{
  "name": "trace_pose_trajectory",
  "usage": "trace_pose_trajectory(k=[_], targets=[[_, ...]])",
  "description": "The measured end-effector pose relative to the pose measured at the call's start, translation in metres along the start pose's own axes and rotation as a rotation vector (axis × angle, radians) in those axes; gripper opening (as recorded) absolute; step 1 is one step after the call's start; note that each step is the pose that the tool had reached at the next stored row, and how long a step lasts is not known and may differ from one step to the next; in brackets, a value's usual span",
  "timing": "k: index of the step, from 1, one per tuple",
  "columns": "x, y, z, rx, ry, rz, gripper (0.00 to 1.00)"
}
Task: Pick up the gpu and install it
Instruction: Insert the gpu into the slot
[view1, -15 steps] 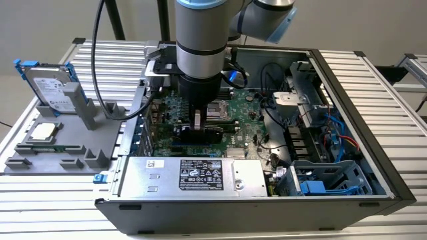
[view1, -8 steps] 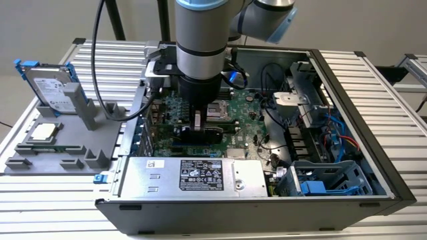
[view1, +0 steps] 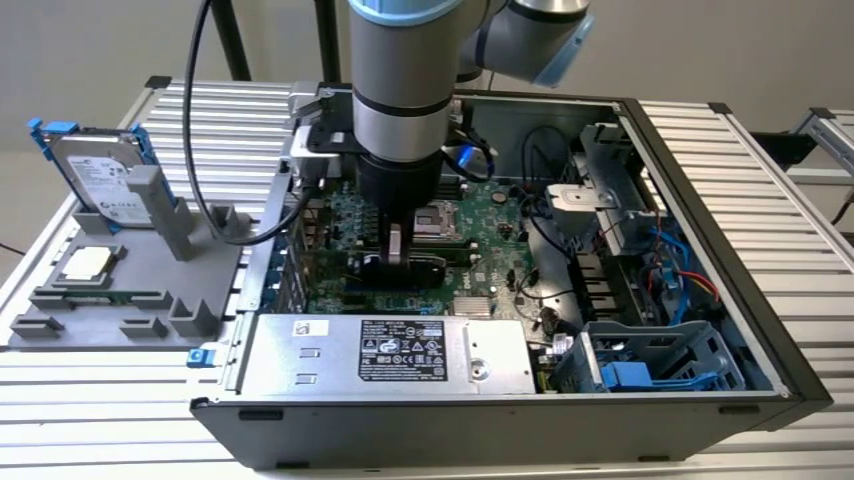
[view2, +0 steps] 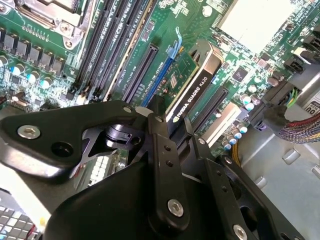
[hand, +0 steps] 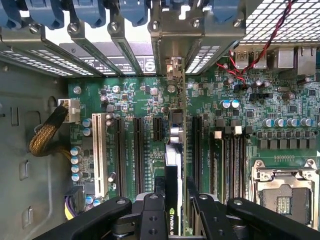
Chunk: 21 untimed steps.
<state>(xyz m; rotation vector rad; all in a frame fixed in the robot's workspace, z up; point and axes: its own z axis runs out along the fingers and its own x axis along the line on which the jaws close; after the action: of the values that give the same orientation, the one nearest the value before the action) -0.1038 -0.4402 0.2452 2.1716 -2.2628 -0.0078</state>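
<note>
gripper (hand: 172, 212) clamped on the gpu (hand: 173, 150), card held on edge inside the open case (view1: 747, 300); long axis runs parallel to the motherboard (hand: 145, 95) slots, bracket end toward the rear slot covers (hand: 125, 45); bottom edge looks at or in its slot, seating depth unclear

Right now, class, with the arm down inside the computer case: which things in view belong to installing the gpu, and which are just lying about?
Belong to the job:
- gpu, standing on edge over the motherboard's slots
- gripper, shut on the gpu
- motherboard

Lying about:
- hard drive in its blue frame, on the grey holder outside the case
- power supply
</note>
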Motion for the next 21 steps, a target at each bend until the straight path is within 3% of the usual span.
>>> trace_pose_trajectory(k=[5,19,20,21], targets=[[0.0000,0.0002,0.0047,-0.0007,0.0004,0.000,0.00],[0.0000,0.0000,0.0050,-0.0003,0.0004,0.000,0.00],[-0.0001,-0.0001,0.0055,0.0005,-0.0006,0.000,1.00],[-0.0001,-0.0001,0.0057,0.0006,-0.0010,0.000,1.00]])
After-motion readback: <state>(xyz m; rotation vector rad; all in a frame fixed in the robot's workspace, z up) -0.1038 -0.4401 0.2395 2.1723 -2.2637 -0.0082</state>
